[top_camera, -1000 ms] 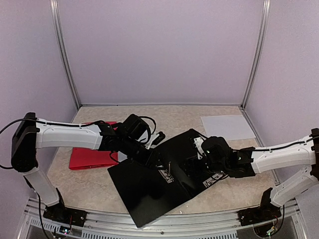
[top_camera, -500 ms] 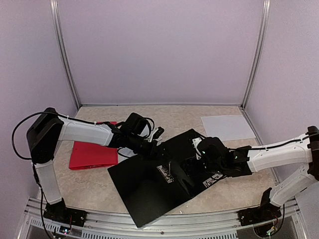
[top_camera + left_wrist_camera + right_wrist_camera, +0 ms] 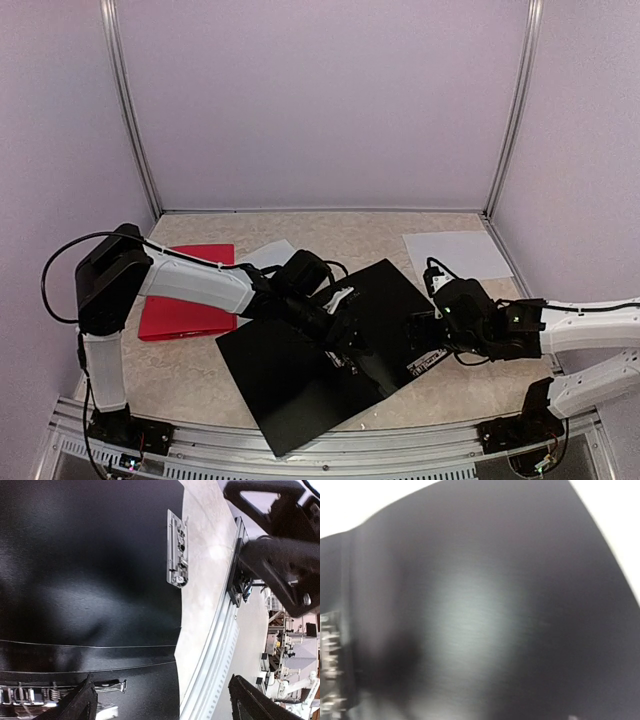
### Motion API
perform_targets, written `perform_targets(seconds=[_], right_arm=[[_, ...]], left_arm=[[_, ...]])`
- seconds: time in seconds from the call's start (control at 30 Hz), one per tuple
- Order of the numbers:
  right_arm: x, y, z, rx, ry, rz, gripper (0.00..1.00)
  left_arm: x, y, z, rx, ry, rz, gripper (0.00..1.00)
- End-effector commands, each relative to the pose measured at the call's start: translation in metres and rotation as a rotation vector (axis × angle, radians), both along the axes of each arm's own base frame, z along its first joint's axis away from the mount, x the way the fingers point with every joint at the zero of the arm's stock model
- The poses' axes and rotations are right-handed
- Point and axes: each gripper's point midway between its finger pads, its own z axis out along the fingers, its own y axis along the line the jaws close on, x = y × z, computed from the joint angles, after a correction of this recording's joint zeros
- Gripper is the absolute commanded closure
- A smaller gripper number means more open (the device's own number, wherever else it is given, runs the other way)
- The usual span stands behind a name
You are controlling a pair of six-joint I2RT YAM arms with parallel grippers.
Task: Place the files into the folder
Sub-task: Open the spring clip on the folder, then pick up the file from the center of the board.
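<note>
At the desk's left edge lies a closed red folder (image 3: 185, 300). Just right of it, a white sheet (image 3: 270, 252) shows from behind the left arm, towards the far edge. The left gripper (image 3: 350, 325) hovers low over the middle of the open black folder (image 3: 290, 390), which lies askew at the near edge. In the wrist view its fingers (image 3: 82, 705) are spread wide and hold nothing, with the folder's ring mechanism (image 3: 30, 695) below them and a metal clip (image 3: 177, 550) further along the cover.

The right gripper (image 3: 425, 335) sits over the folder's right-hand leaf. Its own camera gives only a blurred black surface, so I cannot tell how far it is open.

The files are not in the folder. The second sheet (image 3: 457, 255) lies flat in the far right corner, its long side roughly along the far edge. It is close beside the folder and beyond the right gripper, on the side away from the arm's base. The right arm is clearly the nearer one to it, and nothing stands between them. The left arm's own forearm crosses the nearer sheet, which would hamper a reach for it.
</note>
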Motion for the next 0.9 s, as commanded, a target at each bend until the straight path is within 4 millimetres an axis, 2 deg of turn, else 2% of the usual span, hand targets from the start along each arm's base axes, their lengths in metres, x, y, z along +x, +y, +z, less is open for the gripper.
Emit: perform_targets(seconds=[0.0, 0.17, 0.27, 0.4, 0.47, 0.5, 0.63, 0.7, 0.73, 0.87], right_arm=[[-0.002, -0.035, -0.017, -0.075, 0.049, -0.09, 0.26], [-0.003, -0.035, -0.02, -0.063, 0.06, -0.083, 0.26], [-0.005, -0.029, -0.029, -0.071, 0.085, -0.052, 0.26], [-0.006, -0.016, -0.044, -0.101, 0.122, 0.006, 0.26], [-0.007, -0.005, -0.046, -0.1, 0.121, 0.052, 0.26], [-0.007, 0.001, -0.044, -0.098, 0.111, 0.069, 0.26], [-0.005, 0.022, -0.035, -0.114, 0.075, 0.137, 0.26], [-0.005, 0.035, -0.034, -0.136, 0.063, 0.179, 0.26], [-0.004, 0.04, -0.034, -0.149, 0.058, 0.197, 0.26], [0.011, 0.058, -0.042, -0.262, 0.044, 0.243, 0.26]], left_arm=[[-0.013, -0.007, 0.025, -0.033, -0.057, -0.069, 0.13], [-0.024, -0.007, 0.024, 0.008, -0.092, -0.105, 0.13], [-0.025, -0.003, 0.026, 0.015, -0.123, -0.097, 0.1], [-0.021, 0.002, 0.054, -0.033, -0.211, -0.076, 0.05], [-0.015, 0.01, 0.071, -0.039, -0.276, -0.039, 0.02], [-0.011, 0.016, 0.071, -0.022, -0.299, -0.014, 0.01], [0.017, 0.055, 0.07, 0.075, -0.365, 0.161, 0.01], [0.034, 0.083, 0.07, 0.124, -0.367, 0.274, 0.01], [0.041, 0.098, 0.063, 0.156, -0.343, 0.332, 0.01], [0.063, 0.151, 0.067, 0.205, -0.327, 0.537, 0.01]])
